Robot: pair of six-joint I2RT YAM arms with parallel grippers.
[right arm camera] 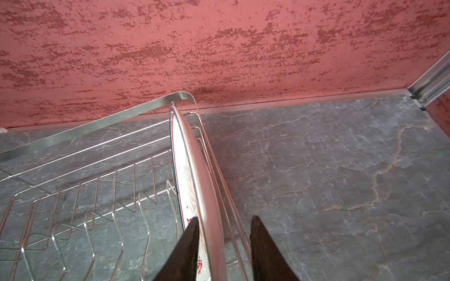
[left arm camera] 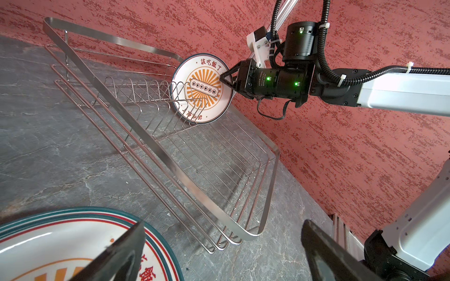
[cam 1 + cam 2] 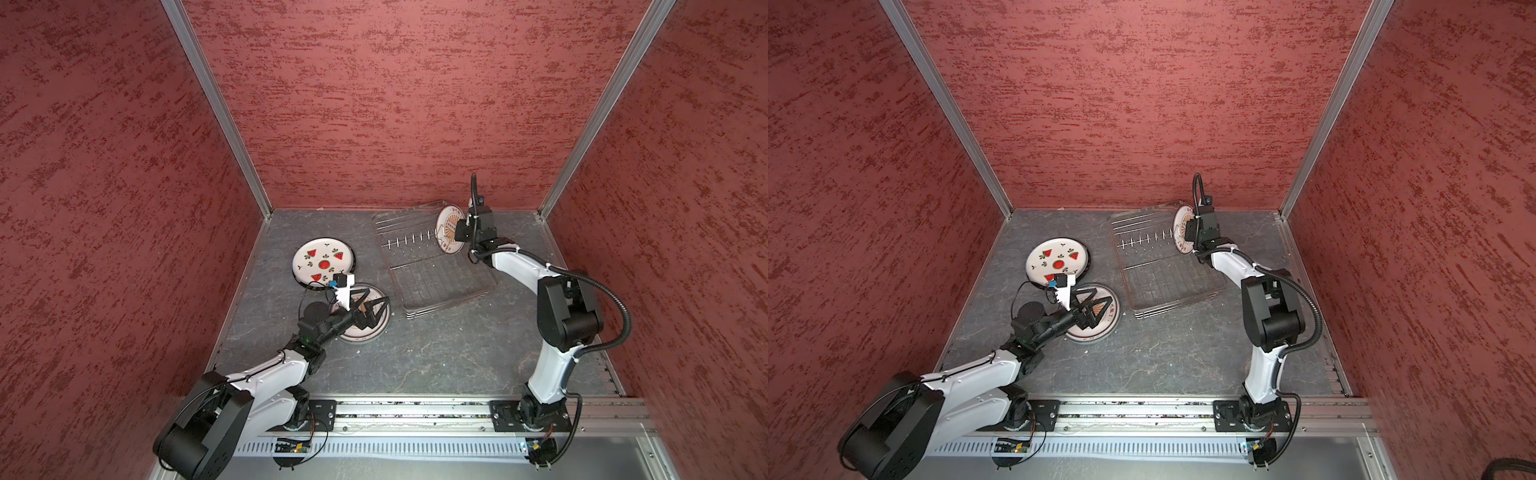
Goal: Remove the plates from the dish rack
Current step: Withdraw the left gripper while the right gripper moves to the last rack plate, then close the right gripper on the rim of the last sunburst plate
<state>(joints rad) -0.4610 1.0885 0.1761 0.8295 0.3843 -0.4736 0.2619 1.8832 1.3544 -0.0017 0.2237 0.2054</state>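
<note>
The silver wire dish rack [image 3: 436, 282] [image 3: 1167, 282] lies at the back of the grey table. One plate, white with an orange sunburst [image 3: 446, 226] [image 2: 202, 87], stands on edge at its far right end. My right gripper [image 3: 457, 232] [image 1: 224, 217] is closing and straddles that plate's rim [image 1: 192, 170]. One finger lies against the printed face; the other is apart, outside the rack's wires. My left gripper [image 3: 376, 301] [image 2: 224, 222] hangs open and empty above a sunburst plate [image 3: 357, 332] [image 2: 48, 243] lying flat on the table. A watermelon plate [image 3: 320, 259] [image 3: 1057, 257] lies flat behind it.
Red textured walls close in the table on three sides, and the rack's far corner [image 1: 180, 96] sits close to the back wall. An aluminium rail [image 3: 415, 415] carrying both arm bases runs along the front edge. Bare grey table [image 3: 415, 353] lies between the arms.
</note>
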